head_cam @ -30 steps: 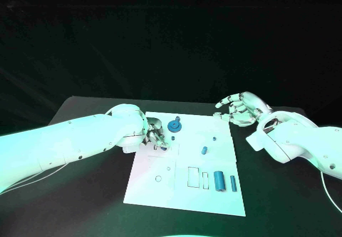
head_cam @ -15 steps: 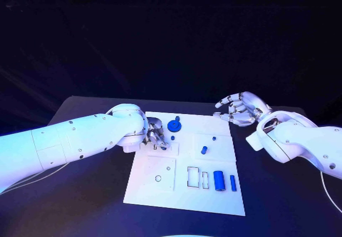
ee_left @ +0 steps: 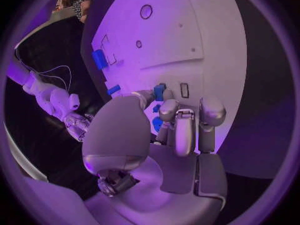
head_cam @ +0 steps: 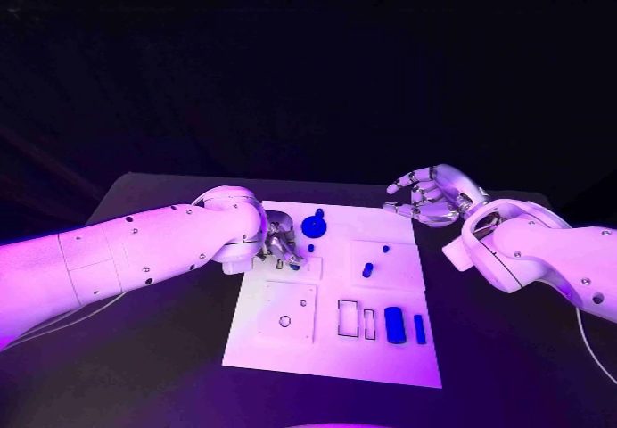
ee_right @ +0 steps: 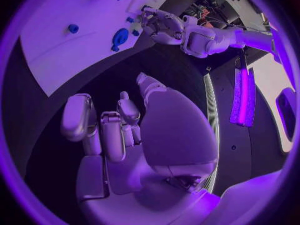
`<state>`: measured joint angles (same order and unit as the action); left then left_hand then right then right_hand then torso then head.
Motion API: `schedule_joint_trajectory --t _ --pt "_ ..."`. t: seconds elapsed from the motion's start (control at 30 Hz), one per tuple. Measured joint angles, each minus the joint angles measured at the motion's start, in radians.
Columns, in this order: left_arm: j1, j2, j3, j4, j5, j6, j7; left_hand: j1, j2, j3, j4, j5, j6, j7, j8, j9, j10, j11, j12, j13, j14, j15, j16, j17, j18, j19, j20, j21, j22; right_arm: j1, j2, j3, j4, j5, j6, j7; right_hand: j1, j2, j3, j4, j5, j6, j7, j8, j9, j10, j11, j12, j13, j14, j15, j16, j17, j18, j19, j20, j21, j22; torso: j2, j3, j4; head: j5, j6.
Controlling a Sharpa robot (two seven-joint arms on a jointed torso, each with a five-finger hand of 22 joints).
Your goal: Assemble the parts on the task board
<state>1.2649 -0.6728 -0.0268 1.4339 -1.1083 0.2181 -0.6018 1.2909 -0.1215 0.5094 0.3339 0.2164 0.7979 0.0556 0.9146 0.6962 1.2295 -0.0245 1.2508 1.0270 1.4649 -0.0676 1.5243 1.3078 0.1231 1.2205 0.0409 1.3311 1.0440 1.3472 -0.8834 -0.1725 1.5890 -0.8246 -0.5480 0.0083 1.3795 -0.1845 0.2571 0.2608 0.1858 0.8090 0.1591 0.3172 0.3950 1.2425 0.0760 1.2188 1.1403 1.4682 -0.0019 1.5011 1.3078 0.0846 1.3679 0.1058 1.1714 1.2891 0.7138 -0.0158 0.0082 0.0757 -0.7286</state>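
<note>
Small blue part (ee_left: pixel 159 91) sits pinched at the left hand's (head_cam: pixel 279 242) fingertips, low over the board's (head_cam: pixel 386 357) far-left corner, just beside a slot; its long axis can't be read. Left wrist view shows that pinch; head view also shows the part at the fingertips. Right hand (head_cam: pixel 431 198) hovers off the board's far-right corner, fingers spread, empty, well apart.

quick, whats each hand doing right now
Left hand: pinches a small blue part at the task board.
Right hand: open, holding nothing, off the board.
</note>
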Motion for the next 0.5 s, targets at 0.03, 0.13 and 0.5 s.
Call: schedule_joint_trajectory --t 0.03,0.13,0.5 --pt "0.000 0.000 0.000 -0.001 0.000 0.001 0.000 0.000 0.000 0.000 0.000 0.000 0.000 0.000 0.000 0.000 0.000 0.000 0.000 0.000 0.000 0.000 0.000 0.000 0.000 0.000 0.000 0.000 0.000 0.000 0.000 0.000 0.000 0.000 0.000 0.000 0.000 0.000 0.000 0.000 0.000 0.000 0.000 0.000 0.000 0.000 0.000 0.000 0.000 0.000 0.000 0.000 0.000 0.000 0.000 0.000 0.000 0.000 0.000 0.0000 -0.0001 -0.001 0.000" --pt "0.001 0.002 0.000 -0.003 0.000 0.005 0.000 0.000 0.000 0.000 0.000 0.000 0.000 0.000 0.000 0.006 0.000 0.000 0.000 0.000 0.000 0.000 0.004 0.000 0.000 0.000 0.000 0.000 0.001 0.000 0.000 0.000 0.000 0.000 0.000 0.000 0.000 0.000 0.000 0.000 0.000 0.000 0.000 0.000 0.000 0.000 0.000 0.000 0.000 0.000 0.000 0.000 0.000 0.000 0.000 0.000 0.000 0.000 0.000 -0.0003 -0.0001 -0.001 -0.001" --pt "0.000 0.011 -0.006 -0.015 0.003 0.009 0.000 -0.035 -0.002 0.019 -0.002 -0.003 0.003 0.003 0.000 0.188 0.009 -0.002 0.010 0.007 0.000 0.000 0.008 0.000 0.000 0.007 0.000 0.008 0.013 0.000 -0.001 0.000 0.000 0.001 0.000 0.000 0.000 0.000 -0.003 0.003 0.000 0.000 0.000 0.000 -0.001 -0.004 0.004 0.000 0.000 0.000 0.000 0.000 0.000 0.000 0.000 0.000 -0.004 -0.001 -0.001 0.0001 0.0004 -0.002 -0.002"
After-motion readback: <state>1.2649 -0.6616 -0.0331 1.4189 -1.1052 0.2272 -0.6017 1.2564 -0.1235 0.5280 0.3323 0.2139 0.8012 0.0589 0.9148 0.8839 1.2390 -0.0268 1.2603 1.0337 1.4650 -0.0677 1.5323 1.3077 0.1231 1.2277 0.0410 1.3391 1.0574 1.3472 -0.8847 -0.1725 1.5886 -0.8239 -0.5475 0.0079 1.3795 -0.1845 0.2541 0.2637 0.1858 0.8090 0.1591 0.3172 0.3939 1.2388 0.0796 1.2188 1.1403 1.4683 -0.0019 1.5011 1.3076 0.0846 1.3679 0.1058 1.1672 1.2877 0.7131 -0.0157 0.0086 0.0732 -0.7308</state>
